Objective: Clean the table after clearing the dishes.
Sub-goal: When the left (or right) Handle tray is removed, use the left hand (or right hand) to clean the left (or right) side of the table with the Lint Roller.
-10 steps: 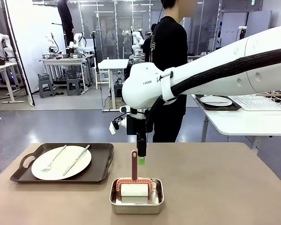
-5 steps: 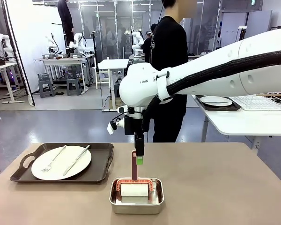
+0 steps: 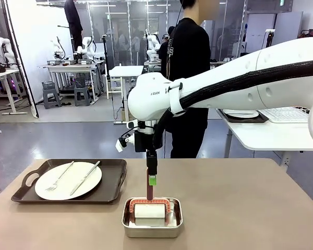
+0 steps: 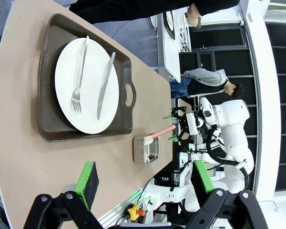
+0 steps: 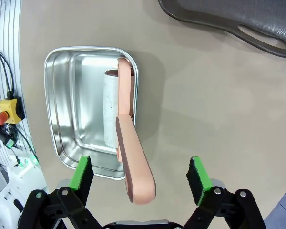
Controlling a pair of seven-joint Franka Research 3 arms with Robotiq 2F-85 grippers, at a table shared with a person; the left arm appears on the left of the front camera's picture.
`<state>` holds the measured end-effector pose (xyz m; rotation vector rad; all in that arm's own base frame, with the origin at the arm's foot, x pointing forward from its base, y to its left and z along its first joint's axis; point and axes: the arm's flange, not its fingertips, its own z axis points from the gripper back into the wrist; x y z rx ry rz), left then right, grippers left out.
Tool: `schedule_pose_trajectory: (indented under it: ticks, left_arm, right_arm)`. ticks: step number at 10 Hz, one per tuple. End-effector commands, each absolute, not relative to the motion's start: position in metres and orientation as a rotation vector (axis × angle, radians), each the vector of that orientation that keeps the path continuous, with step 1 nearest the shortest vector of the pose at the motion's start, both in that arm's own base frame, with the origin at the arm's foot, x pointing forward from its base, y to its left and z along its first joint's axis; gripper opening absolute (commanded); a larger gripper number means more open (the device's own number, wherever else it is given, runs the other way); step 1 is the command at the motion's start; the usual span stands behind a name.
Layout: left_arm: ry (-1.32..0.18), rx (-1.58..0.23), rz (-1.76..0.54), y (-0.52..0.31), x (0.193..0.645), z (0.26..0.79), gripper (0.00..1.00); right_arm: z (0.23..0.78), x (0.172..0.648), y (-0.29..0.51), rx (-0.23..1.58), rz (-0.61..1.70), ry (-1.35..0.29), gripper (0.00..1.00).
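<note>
Front and wrist views of a shared worktable. The table [image 3: 240,208] carries, at its left, a dark handled tray [image 3: 116,177] holding a white plate [image 3: 68,182] with a fork [image 3: 59,177] and a knife [image 3: 85,177] lying across it. A second plate [image 3: 240,113] rests on another dark tray on a white side table at the right, partly hidden behind the right arm. Near the front edge of the table stands a small steel pan [image 3: 152,225] containing a white roller [image 3: 148,211], whose pinkish handle [image 3: 149,190] rises upright from it. The right gripper [image 3: 152,179] hangs directly over the pan; in its wrist view its green pads [image 5: 82,172] stand wide apart, with the top of the handle between them and touching neither. The left gripper [image 4: 145,177] is likewise spread and empty, held off the table's edge and looking along the tabletop toward the tray. A person in black [image 3: 190,78] stands at the far side.
</note>
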<state>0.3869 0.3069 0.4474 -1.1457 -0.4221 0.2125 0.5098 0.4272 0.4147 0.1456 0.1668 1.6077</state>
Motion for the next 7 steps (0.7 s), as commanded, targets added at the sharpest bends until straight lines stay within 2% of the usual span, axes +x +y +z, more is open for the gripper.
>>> schedule_pose_trajectory:
  ticks: [1, 4, 7]
  left_arm:
    - [-0.433, -1.147, 0.204, 0.3088, 0.3848, 0.4483, 1.0]
    - [-0.433, -1.147, 0.204, 0.3088, 0.3848, 0.4483, 1.0]
    - [-0.433, -1.147, 0.204, 0.3088, 0.3848, 0.4483, 1.0]
  right_arm:
    - [0.4144, 0.5103, 0.4346, 0.115, 1.582, 0.193, 1.0]
    - [0.4125, 0.5114, 0.4366, 0.122, 1.579, 0.199, 1.0]
    - [0.4129, 0.5113, 0.4357, 0.126, 1.577, 0.201, 0.87]
